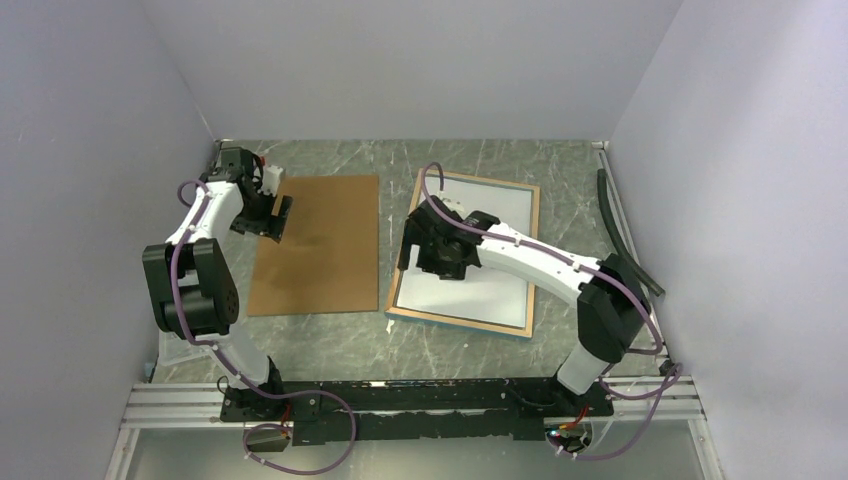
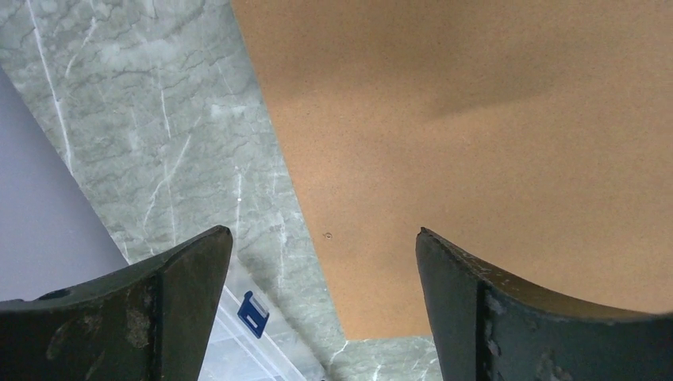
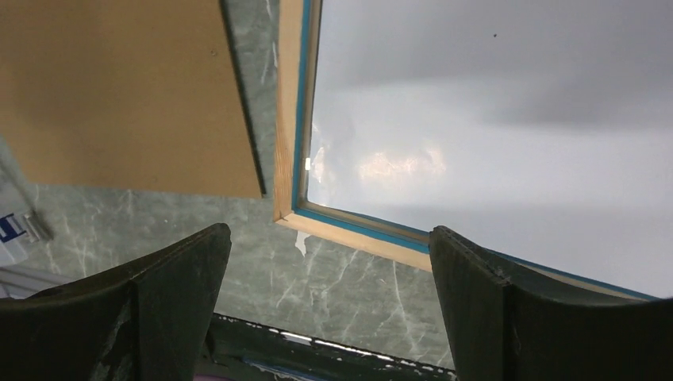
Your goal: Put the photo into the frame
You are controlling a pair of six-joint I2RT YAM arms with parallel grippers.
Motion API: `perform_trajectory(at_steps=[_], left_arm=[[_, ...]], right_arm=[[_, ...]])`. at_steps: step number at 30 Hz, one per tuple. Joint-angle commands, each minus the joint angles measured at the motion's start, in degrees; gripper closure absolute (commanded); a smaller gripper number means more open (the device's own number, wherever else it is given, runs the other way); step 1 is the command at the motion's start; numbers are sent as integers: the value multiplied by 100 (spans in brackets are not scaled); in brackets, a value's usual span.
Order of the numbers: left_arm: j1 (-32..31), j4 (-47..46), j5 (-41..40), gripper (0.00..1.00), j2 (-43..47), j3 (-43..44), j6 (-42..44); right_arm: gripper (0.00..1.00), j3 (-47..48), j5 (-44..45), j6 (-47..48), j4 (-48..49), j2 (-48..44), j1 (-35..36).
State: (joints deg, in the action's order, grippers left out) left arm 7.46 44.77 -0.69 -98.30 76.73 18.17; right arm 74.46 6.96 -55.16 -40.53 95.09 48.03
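The frame [image 1: 462, 323] lies flat at the right of the table, light wood edges up, with a thin blue inner rim. A white sheet [image 1: 500, 215] fills it, seemingly the photo lying white reverse up; no balloon print shows. My right gripper [image 1: 425, 258] is open and empty, hovering over the frame's left side. In the right wrist view its jaws [image 3: 329, 238] stand wide above the frame's near-left corner [image 3: 287, 119] and the white sheet [image 3: 492, 159]. My left gripper [image 1: 280, 215] is open and empty over the left edge of the brown hardboard panel [image 1: 320, 245]; its jaws [image 2: 325, 238] straddle that edge.
The hardboard panel [image 2: 476, 119] lies flat left of the frame and also shows in the right wrist view [image 3: 119, 87]. A small white scrap [image 3: 301, 242] lies by the frame's corner. A clear plastic piece with a blue clip [image 2: 252, 313] lies at the left. A black hose [image 1: 620, 230] runs along the right wall.
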Motion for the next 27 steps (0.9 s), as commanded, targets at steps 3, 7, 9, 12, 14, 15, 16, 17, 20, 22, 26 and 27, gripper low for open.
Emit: perform_trajectory(at_steps=[3,7,9,12,14,15,16,17,20,22,26,27], left_arm=[[-188,189,269,8,206,255,-7],[-377,236,334,8,180,317,-90],[-384,396,532,7,78,475,-124],[-670,498,724,7,22,629,-158],[-1075,485,616,7,25,667,-159],[-1165,507,705,7,4,705,-202],[-1184,562,853,7,-39,785,-260],[-1181,657,960,7,-107,874,-280],[-1329,795,1148,10,-248,943,-300],[-1687,706,1044,10,-228,835,-246],[-2191,830,1193,9,-410,934,-316],[-2233,896,1367,9,-477,1007,-364]], right_arm=[[0,-183,169,532,398,-614,-174],[0,-397,168,838,752,-1072,-603],[0,-425,254,928,667,-1178,-880],[0,-711,160,1093,734,-1398,-1464],[4,-1013,-307,1151,978,-1544,-1890],[9,-1152,-511,1187,1186,-1587,-2041],[14,-1217,-564,1232,1230,-1598,-2086],[18,-1223,-550,1259,1179,-1569,-2091],[26,-1346,-477,1164,936,-1503,-2106],[25,-1599,-484,1118,982,-1634,-2221],[33,-2128,-670,1041,1239,-1941,-2487],[35,-2172,-671,1053,1146,-1935,-2490]])
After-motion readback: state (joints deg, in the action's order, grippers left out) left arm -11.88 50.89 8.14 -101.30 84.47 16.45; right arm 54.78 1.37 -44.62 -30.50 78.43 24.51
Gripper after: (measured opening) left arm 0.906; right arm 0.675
